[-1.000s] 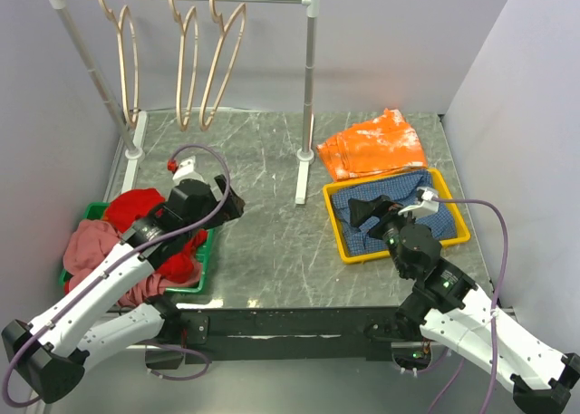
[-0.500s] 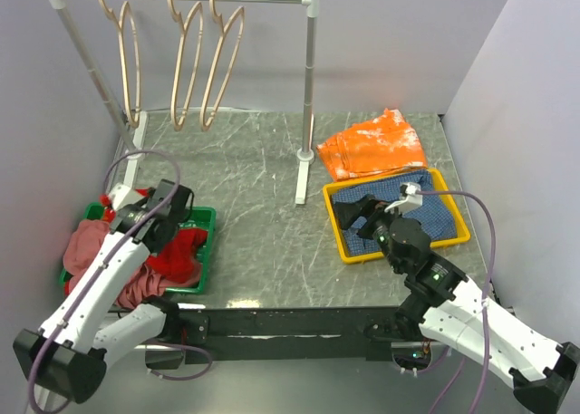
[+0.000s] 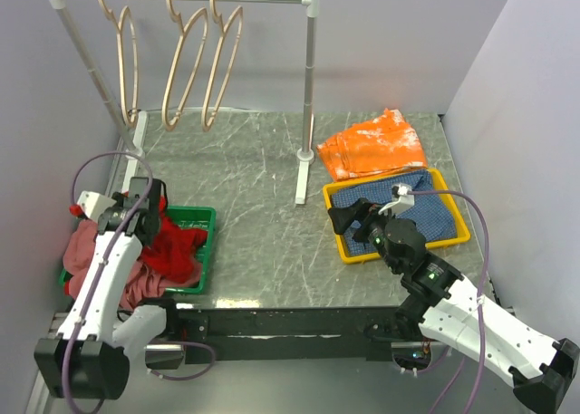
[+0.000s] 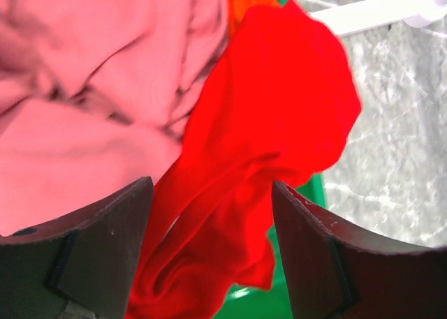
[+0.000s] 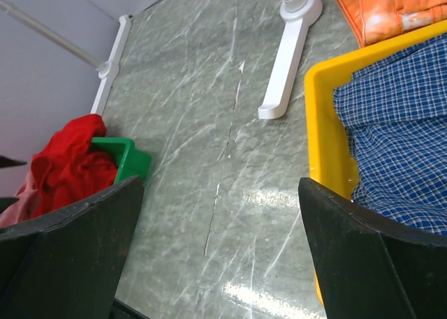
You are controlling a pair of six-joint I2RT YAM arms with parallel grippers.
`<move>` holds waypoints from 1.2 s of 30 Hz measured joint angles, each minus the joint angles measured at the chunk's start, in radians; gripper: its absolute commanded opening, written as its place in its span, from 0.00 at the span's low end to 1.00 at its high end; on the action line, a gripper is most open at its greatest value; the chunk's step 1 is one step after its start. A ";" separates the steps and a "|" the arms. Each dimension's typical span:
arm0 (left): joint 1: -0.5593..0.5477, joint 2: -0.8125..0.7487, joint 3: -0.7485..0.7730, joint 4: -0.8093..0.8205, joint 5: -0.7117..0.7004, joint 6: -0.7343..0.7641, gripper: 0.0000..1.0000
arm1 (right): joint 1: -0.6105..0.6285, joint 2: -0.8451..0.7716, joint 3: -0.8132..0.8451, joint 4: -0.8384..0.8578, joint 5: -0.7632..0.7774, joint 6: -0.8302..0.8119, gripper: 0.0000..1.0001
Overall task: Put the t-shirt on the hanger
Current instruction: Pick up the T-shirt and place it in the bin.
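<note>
The red t-shirt lies crumpled in the green bin at the left, spilling over its far rim. In the left wrist view the t-shirt lies just below and between my open jaws. My left gripper hovers over the bin's left part, open and empty. Three pale wooden hangers hang on the white rail at the back left. My right gripper is open and empty above the table, by the left edge of the yellow tray. The right wrist view also shows the t-shirt.
A pink garment lies beside the t-shirt in the bin. The yellow tray holds a blue plaid cloth. An orange garment lies behind it. The rack's right post and foot stand mid-table.
My left arm has swung left, from above the bin's right side to over its left part. My right gripper has shifted slightly left.
</note>
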 measured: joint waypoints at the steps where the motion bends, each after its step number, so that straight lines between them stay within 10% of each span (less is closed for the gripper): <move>1: 0.025 0.018 0.000 0.038 0.009 0.028 0.72 | 0.000 0.000 0.000 0.000 -0.002 0.000 1.00; 12: 0.196 0.127 -0.035 0.336 0.126 0.237 0.43 | 0.000 -0.001 -0.009 0.002 -0.011 0.011 1.00; 16: 0.222 0.127 -0.060 0.381 0.184 0.269 0.01 | 0.000 0.000 -0.013 0.000 -0.012 0.011 1.00; 24: 0.237 0.051 0.006 0.346 0.264 0.344 0.01 | 0.000 0.005 -0.013 0.001 -0.012 0.011 1.00; 36: 0.237 -0.119 0.587 0.277 0.357 0.547 0.01 | 0.000 0.075 0.082 0.016 -0.029 -0.024 1.00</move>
